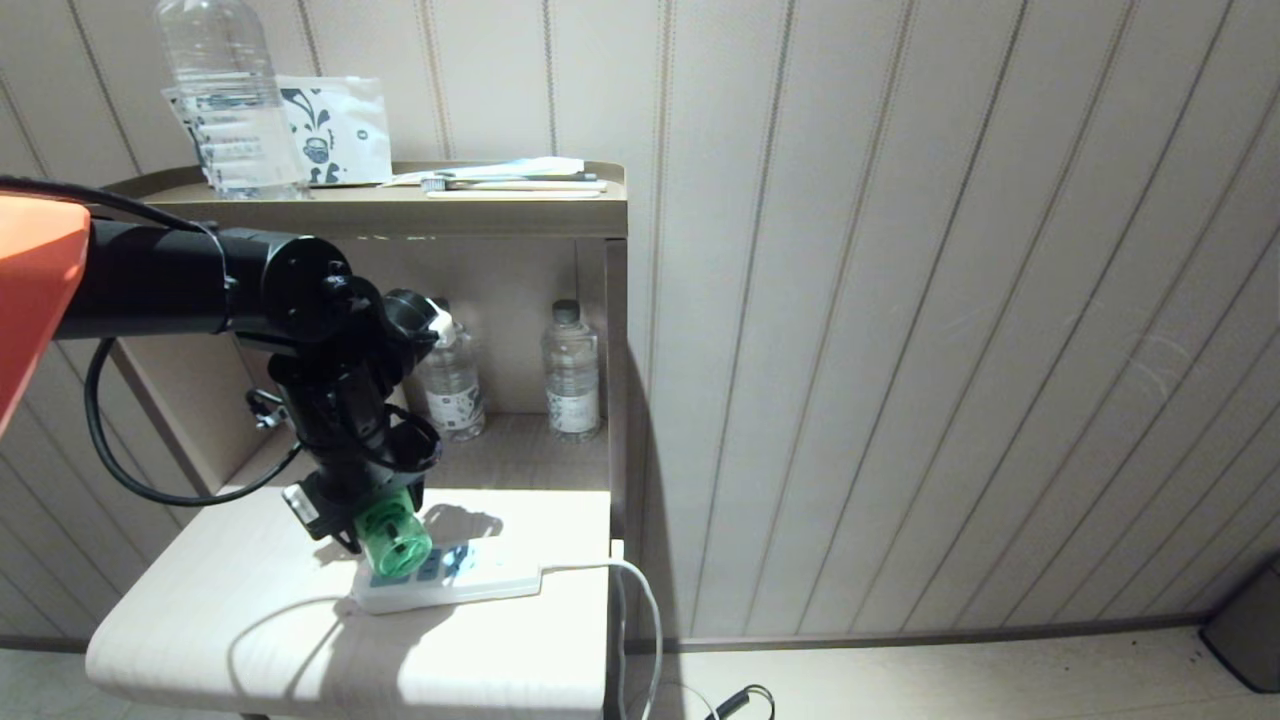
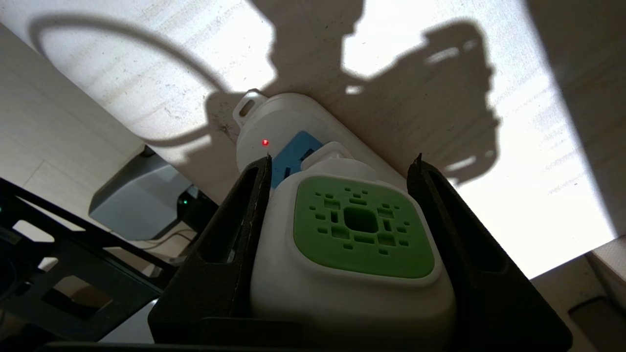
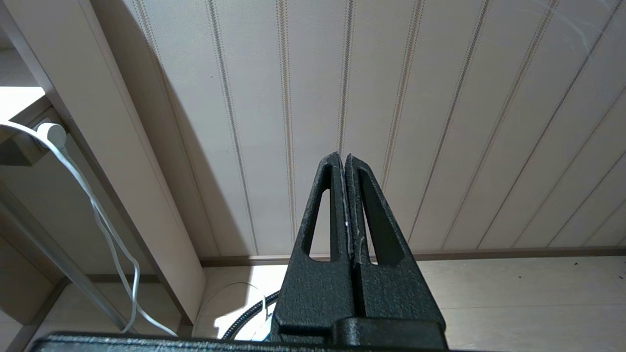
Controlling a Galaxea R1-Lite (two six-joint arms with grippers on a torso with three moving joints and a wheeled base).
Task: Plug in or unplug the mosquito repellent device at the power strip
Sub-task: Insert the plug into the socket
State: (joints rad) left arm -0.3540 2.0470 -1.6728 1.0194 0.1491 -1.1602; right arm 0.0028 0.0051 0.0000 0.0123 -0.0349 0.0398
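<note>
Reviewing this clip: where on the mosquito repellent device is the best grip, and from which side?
Grip the mosquito repellent device across its flat white side walls, coming from above opposite the power strip. The left gripper already holds it so, clear of the green vent and bottle.

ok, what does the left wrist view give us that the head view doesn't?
Left wrist only: a lit red indicator light on the strip, and the device's square green vented face.

Head only: clear plastic water bottles on the shelf and the white cable leaving the strip.

Both: the left gripper shut on the white-and-green mosquito repellent device, at the long flat white power strip on the pale wooden table.
</note>
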